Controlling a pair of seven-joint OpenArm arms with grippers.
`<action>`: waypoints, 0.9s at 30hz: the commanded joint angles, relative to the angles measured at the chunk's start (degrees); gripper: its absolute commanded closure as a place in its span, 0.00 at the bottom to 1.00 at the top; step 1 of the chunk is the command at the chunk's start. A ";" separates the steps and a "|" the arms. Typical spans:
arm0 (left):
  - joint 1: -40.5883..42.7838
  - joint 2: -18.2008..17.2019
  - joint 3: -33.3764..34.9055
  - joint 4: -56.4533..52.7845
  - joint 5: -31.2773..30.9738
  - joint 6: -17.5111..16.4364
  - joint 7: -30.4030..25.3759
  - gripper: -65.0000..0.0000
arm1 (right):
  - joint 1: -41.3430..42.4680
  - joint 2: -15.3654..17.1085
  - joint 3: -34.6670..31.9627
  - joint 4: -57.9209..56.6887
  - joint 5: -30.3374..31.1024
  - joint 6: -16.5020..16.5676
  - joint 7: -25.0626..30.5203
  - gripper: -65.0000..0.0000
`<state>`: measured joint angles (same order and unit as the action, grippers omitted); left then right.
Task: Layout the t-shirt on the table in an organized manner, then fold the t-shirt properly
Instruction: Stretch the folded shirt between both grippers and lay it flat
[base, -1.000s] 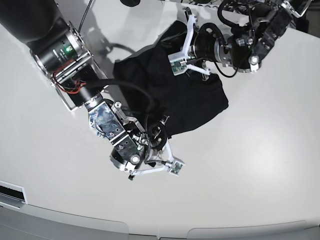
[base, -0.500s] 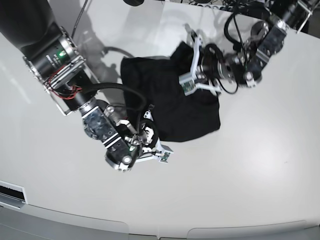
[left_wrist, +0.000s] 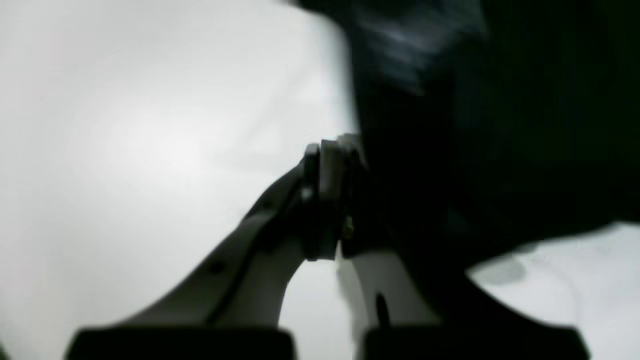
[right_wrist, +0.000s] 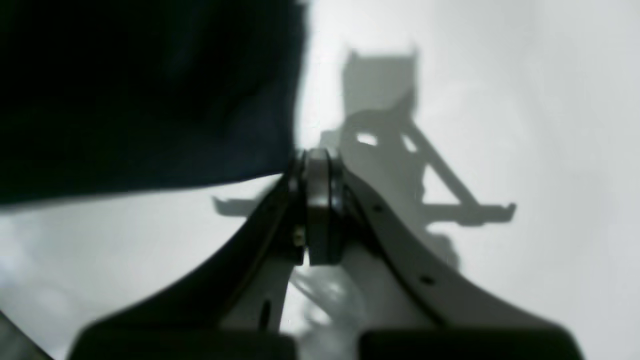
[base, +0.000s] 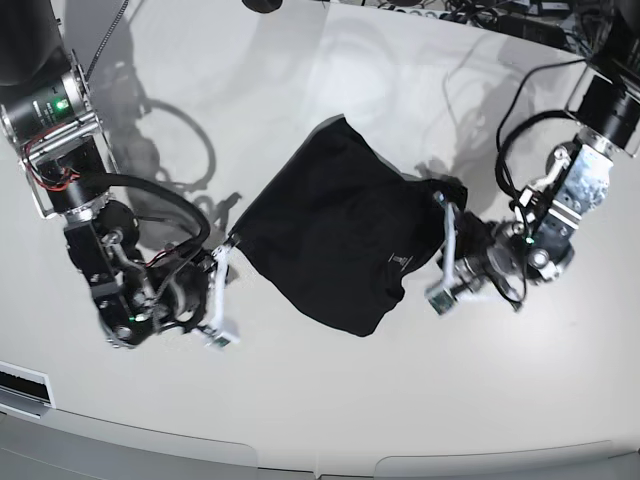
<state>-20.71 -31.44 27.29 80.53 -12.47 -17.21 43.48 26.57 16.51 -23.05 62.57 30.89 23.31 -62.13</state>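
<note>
The black t-shirt (base: 340, 220) lies spread on the white table (base: 330, 400), stretched between my two grippers, with its small grey logo (base: 398, 262) facing up. My right gripper (base: 229, 247) is shut on the shirt's left corner. In the right wrist view the right gripper (right_wrist: 316, 160) pinches the fabric edge, with the shirt (right_wrist: 140, 90) to the upper left. My left gripper (base: 440, 203) is shut on the shirt's right corner. In the left wrist view the left gripper (left_wrist: 332, 150) is closed, and the shirt (left_wrist: 500, 125) covers its right finger.
The table's curved front edge (base: 300, 455) runs along the bottom. Cables (base: 480, 15) lie at the back right. A dark slot (base: 20, 390) sits at the lower left. The right arm's body (base: 60, 130) stands at the left, the left arm's (base: 590, 150) at the right.
Both grippers have moved apart: the right one leftward, the left one down and to the right. The shirt, already spread out between them before, has now turned and come forward.
</note>
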 joint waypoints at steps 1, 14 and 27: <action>-0.92 -1.07 -0.46 1.75 -0.24 1.09 -0.28 1.00 | -0.20 0.28 3.52 0.76 0.46 0.04 1.27 1.00; 3.04 -1.88 -18.27 3.85 -34.05 -15.76 6.34 1.00 | -7.19 -9.31 16.87 -0.35 -14.82 9.66 23.32 1.00; 12.92 -1.88 -25.59 3.85 -35.04 -21.05 6.56 1.00 | -7.06 -10.78 16.65 -0.90 -2.73 16.69 9.60 1.00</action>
<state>-6.68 -32.38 2.24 83.55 -46.30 -38.06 51.03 17.82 5.50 -6.57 60.93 27.68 39.64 -54.06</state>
